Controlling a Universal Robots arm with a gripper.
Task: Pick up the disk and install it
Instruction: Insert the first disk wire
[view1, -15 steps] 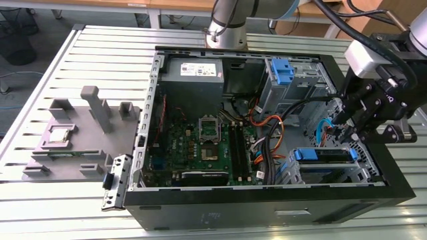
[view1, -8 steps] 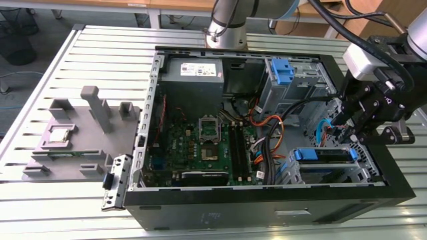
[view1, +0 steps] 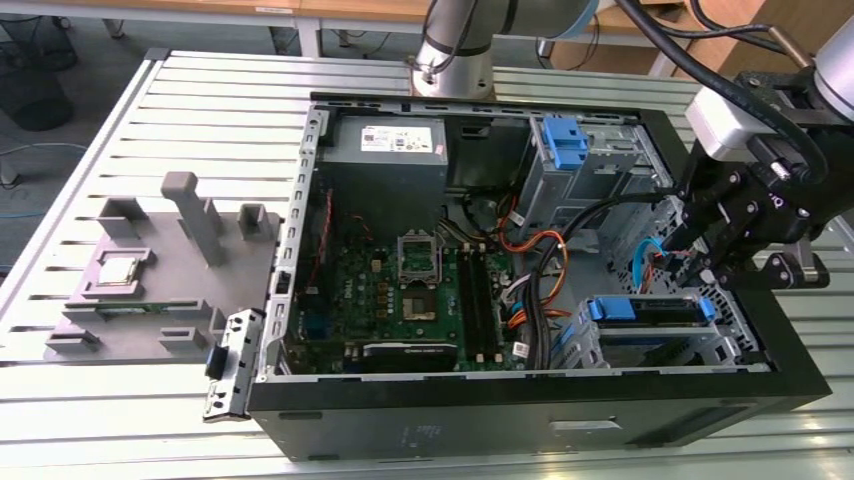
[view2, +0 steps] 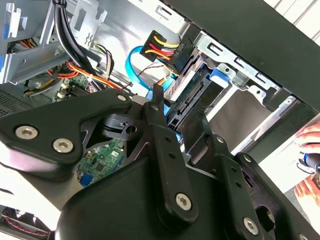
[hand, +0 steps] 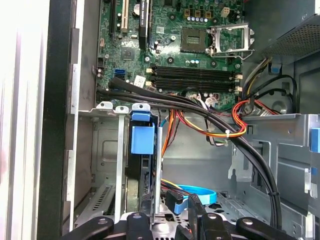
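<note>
**Now: disk seated in a drive cage, fingers spread just beside it**

Clock hours here are for the exterior view, with twelve at the far side of the picture.

The computer case lies open on the slatted table. Inside it, the motherboard covers the floor toward 7 o'clock. The grey power supply with a white label is at 11 o'clock. One drive cage, holding a blue carrier, is at 1 o'clock. A second drive cage is at 4 o'clock, and the disk sits in this one, with its blue frame at the mouth of the cage. In the first wrist view the disk stands on edge between the silver cage walls.

The gripper hangs over the case wall at 3 o'clock, just beside this second cage. In both wrist views the fingers are spread with a gap between them, and nothing is pinched there. Whether one finger touches the disk, I cannot tell.

Several cables stand in the way. A thick black cable bundle and orange wires run between the motherboard and the cages. A blue flat cable curls near the fingertips. A plug with yellow and red wires is close to the end of the disk.

Outside the case, a grey fixture lies on the table at 9 o'clock, well apart. A metal bracket is against the case corner at 8 o'clock.
</note>
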